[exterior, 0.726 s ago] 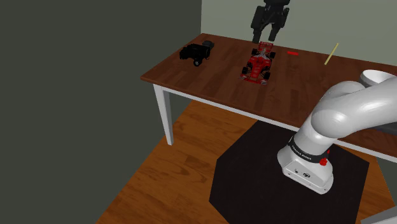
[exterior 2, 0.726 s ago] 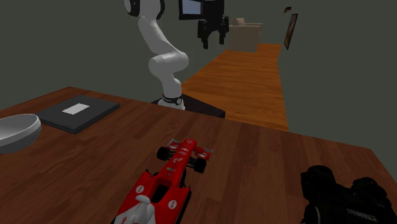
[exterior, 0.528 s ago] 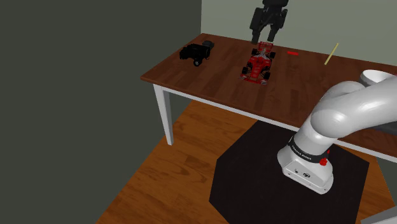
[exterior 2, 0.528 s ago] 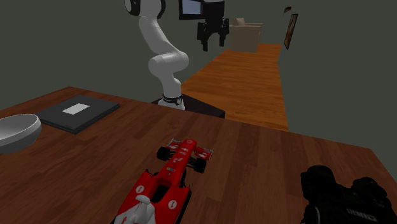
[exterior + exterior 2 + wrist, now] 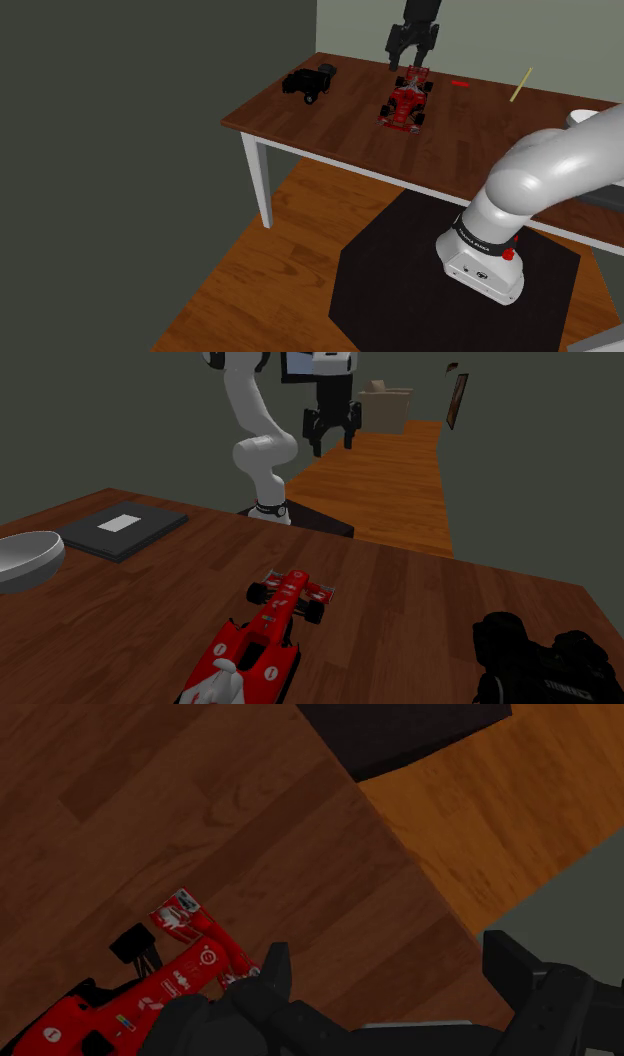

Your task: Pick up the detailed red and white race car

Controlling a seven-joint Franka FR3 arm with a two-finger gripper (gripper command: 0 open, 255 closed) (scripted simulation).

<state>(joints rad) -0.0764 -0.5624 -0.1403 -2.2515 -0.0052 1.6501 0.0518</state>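
On the dark wooden table, the red and white race car sits on its wheels near the middle of the top, well apart from a pair of black binoculars that lies toward the shoulder view's left; a thin yellow stick and a small red mark lie farther back on the same top.

The black gripper hangs in the air above the table, touching nothing; in the shoulder view it lines up over the car's far end (how high above, that view alone does not settle). Seen in the second exterior view, the gripper is well above the tabletop and beyond the car, which lies close to that camera.

The fingers stand wide apart with nothing clasped; in the wrist view the gap between them shows bare table wood, while the car lies outside one finger, partly hidden behind the hand.

A grey bowl and a flat dark pad with a white label rest on the table toward the second exterior view's left; the white arm rises from the black stand, which sits on an orange-brown wooden floor.
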